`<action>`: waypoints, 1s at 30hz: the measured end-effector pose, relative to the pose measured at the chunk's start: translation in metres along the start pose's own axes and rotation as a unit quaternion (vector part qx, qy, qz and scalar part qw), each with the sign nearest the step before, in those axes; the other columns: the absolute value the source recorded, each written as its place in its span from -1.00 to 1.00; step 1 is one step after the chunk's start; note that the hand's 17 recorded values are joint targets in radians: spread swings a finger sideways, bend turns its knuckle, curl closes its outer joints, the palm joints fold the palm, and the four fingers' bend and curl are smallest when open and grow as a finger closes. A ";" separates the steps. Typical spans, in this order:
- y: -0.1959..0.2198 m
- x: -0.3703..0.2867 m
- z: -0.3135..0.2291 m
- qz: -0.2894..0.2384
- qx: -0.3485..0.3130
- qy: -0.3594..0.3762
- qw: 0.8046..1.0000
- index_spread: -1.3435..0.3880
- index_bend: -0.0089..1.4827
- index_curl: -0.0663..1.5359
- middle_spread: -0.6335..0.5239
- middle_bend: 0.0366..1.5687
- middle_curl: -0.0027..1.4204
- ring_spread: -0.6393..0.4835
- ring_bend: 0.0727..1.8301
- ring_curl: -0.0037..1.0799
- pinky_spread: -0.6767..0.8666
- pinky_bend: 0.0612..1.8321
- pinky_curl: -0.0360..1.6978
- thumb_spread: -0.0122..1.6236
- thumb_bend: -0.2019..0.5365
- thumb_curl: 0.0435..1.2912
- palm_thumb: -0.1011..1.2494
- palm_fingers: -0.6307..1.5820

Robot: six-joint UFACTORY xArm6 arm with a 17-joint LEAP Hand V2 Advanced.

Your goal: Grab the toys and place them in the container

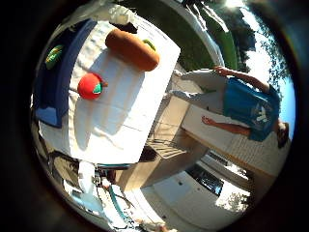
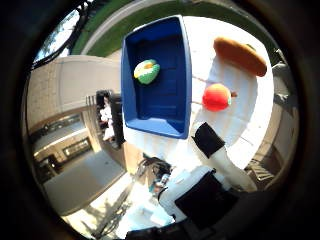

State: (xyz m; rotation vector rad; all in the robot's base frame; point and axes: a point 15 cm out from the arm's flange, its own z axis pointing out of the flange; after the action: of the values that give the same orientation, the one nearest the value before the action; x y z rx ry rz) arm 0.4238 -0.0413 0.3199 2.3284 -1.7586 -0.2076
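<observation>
A blue container stands on a white table. A green and yellow toy lies inside it. A red round toy lies on the table beside the container. A brown loaf-shaped toy lies farther along the table. The little finger side view shows the same red toy, the brown toy and a small green thing next to it. My right hand is high above the table, away from all toys. Its white and black fingers look relaxed and hold nothing.
The table edge drops to a paved yard with steps. A black stand is beside the container, off the table. Grass lies beyond the table.
</observation>
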 end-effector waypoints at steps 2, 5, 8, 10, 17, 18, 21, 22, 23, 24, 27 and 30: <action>0.006 0.005 0.018 0.004 -0.016 -0.006 1.000 0.23 -0.75 -0.65 0.31 -0.82 -0.58 0.66 -0.64 -0.42 0.49 -0.41 -0.53 0.39 -0.53 -0.52 0.13 -0.43; 0.004 0.012 0.045 0.009 -0.022 -0.011 1.000 0.24 -0.76 -0.64 0.31 -0.83 -0.58 0.65 -0.64 -0.41 0.48 -0.42 -0.54 0.39 -0.52 -0.52 0.14 -0.42; -0.004 0.013 0.076 0.007 -0.019 -0.010 1.000 0.26 -0.76 -0.64 0.29 -0.82 -0.58 0.64 -0.62 -0.41 0.48 -0.44 -0.55 0.39 -0.52 -0.52 0.16 -0.41; -0.005 0.008 0.103 0.002 -0.030 -0.014 0.999 0.27 -0.76 -0.63 0.27 -0.82 -0.57 0.64 -0.61 -0.40 0.47 -0.45 -0.57 0.39 -0.49 -0.51 0.19 -0.39; -0.013 -0.006 0.154 -0.024 -0.086 -0.008 0.996 0.32 -0.74 -0.61 0.22 -0.82 -0.56 0.61 -0.62 -0.40 0.43 -0.49 -0.60 0.38 -0.51 -0.47 0.26 -0.37; -0.014 -0.006 0.159 -0.022 -0.091 -0.009 0.996 0.34 -0.73 -0.60 0.21 -0.81 -0.56 0.60 -0.62 -0.41 0.43 -0.52 -0.61 0.38 -0.51 -0.46 0.26 -0.35; -0.021 -0.005 0.163 -0.019 -0.083 -0.006 0.996 0.39 -0.73 -0.58 0.15 -0.75 -0.53 0.59 -0.55 -0.39 0.41 -0.56 -0.64 0.38 -0.51 -0.45 0.29 -0.16; -0.024 -0.005 0.164 -0.020 -0.078 -0.004 0.997 0.38 -0.78 -0.60 0.09 -0.68 -0.50 0.53 -0.43 -0.36 0.39 -0.53 -0.65 0.37 -0.50 -0.44 0.31 0.02; -0.026 -0.006 0.164 -0.021 -0.074 -0.003 0.997 0.37 -0.78 -0.59 0.07 -0.65 -0.48 0.51 -0.38 -0.33 0.38 -0.51 -0.64 0.37 -0.51 -0.44 0.31 0.07; -0.027 -0.006 0.164 -0.021 -0.071 -0.002 0.997 0.33 -0.85 -0.63 0.03 -0.54 -0.44 0.49 -0.25 -0.26 0.37 -0.46 -0.63 0.37 -0.51 -0.43 0.33 0.21; -0.028 -0.005 0.159 -0.021 -0.065 0.000 0.998 0.25 -0.88 -0.69 -0.05 -0.28 -0.30 0.39 0.04 -0.06 0.36 -0.37 -0.57 0.36 -0.50 -0.41 0.37 0.34; -0.029 -0.002 0.148 -0.022 -0.052 0.004 0.998 0.16 -0.83 -0.76 -0.12 -0.04 -0.14 0.29 0.26 0.13 0.36 -0.24 -0.49 0.35 -0.50 -0.40 0.41 0.38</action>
State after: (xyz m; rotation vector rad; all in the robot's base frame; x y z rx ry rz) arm 0.4142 -0.0442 0.1698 2.2933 -1.6536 -0.2896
